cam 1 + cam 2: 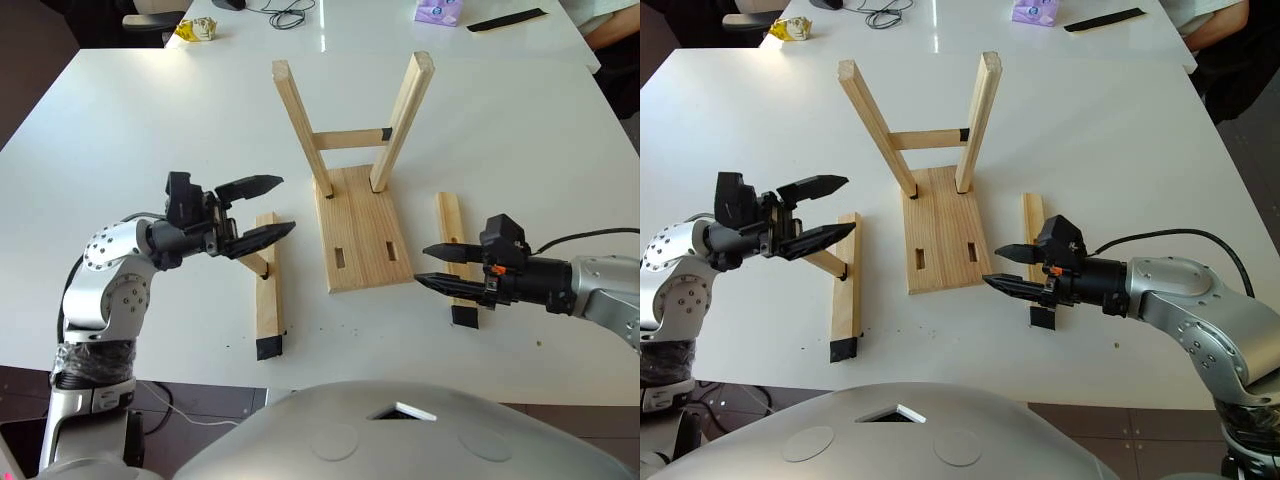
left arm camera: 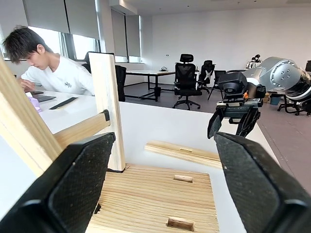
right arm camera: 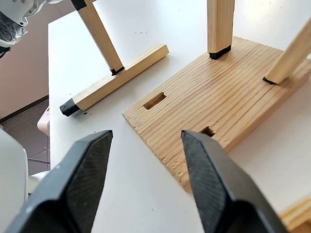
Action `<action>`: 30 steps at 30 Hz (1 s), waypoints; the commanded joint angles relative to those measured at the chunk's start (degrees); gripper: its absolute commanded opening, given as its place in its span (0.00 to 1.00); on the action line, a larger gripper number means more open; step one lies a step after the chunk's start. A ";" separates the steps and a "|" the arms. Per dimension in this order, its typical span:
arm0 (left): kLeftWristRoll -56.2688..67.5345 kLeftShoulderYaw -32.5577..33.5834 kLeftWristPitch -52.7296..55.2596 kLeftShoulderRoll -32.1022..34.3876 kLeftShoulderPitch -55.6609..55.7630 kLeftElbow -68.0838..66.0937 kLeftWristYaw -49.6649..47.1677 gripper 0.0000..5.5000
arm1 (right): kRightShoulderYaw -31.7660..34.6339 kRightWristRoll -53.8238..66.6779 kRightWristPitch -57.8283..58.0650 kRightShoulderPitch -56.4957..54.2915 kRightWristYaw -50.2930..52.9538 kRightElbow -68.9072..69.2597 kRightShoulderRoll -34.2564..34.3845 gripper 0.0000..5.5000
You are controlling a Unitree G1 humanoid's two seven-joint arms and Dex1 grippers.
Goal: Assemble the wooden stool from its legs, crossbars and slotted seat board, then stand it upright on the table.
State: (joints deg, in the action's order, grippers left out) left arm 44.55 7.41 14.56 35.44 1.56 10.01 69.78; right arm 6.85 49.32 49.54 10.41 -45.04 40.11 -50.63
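Lying flat at the middle of the white table [image 1: 120,130], the slotted pale wooden seat board [image 1: 360,230] is running its long axis from the robot's side toward the far edge, with two slots [image 1: 340,258] showing open at its near end. Two square wooden legs [image 1: 300,125] are standing in its far end, pointing upward and splaying apart, with a thin wooden crossbar [image 1: 348,139] joining them. Left of the board, a loose black-tipped wooden leg [image 1: 268,300] is lying roughly parallel to it, a short bar [image 3: 99,34] rising from it at a slant. The left gripper [image 1: 285,205] is hovering over that piece, its fingers spread apart. Right of the board, another loose wooden leg [image 1: 450,225] is lying parallel, and the right gripper [image 1: 421,266] is hanging over its near end, fingers about half open and holding nothing. Beyond the board, black office chairs [image 2: 186,80] are standing in the room.
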 commanded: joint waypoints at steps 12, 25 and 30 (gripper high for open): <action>29.04 11.41 25.22 8.80 15.76 16.34 -16.09 0.69 | 3.99 2.69 0.01 2.56 4.23 3.17 2.76 0.47; 0.58 0.17 18.78 16.94 -27.08 29.96 -2.43 0.69 | 5.24 3.30 -0.52 4.42 7.10 4.51 4.40 0.47; -13.74 -6.97 7.26 15.15 -29.62 23.04 -2.50 0.69 | 3.98 2.71 -0.85 4.76 7.75 4.87 5.28 0.47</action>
State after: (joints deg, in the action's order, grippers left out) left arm 35.60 2.65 25.88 51.09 -27.77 35.91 67.34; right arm 11.30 52.44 49.34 14.99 -37.89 44.24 -45.50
